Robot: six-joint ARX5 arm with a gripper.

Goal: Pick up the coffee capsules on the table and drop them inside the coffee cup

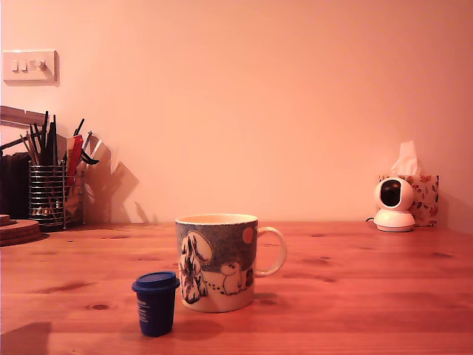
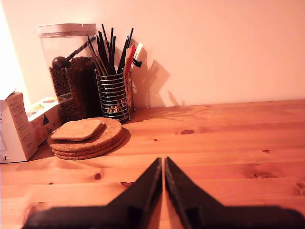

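**A:** Wrist view first: where's my gripper [image 2: 163, 164] pointing, and is the capsule anywhere ahead of it?

**B:** Your two black fingers meet at their tips with only a hairline seam between them, and nothing is held. Ahead of them is bare wooden table [image 2: 228, 138], then a stack of cork coasters [image 2: 88, 136], a wire utensil holder [image 2: 113, 95] and a clear jar [image 2: 69, 71] against the wall. No capsule and no mug in that picture.

**A:** So the thing I'm after lies outside my own sight. Where is it?

**B:** The exterior view has it. The dark blue coffee capsule [image 1: 156, 302] stands upright near the front edge of the table, flat lid uppermost, tapering downward. The coffee cup [image 1: 217, 262] sits just beside it on the exterior view's right and slightly behind, handle turned away to that view's right. Whether the two touch I can't tell. Your arm doesn't show in that view.

**A:** Then I can't read how far I am from the capsule. I judge I must swing away from the utensil-holder corner until it comes into view, and spread my fingers before descending.

**B:** Agreed. Its long axis is vertical, so come down with the fingers either side of the body under the lid, keeping clear of the mug wall.
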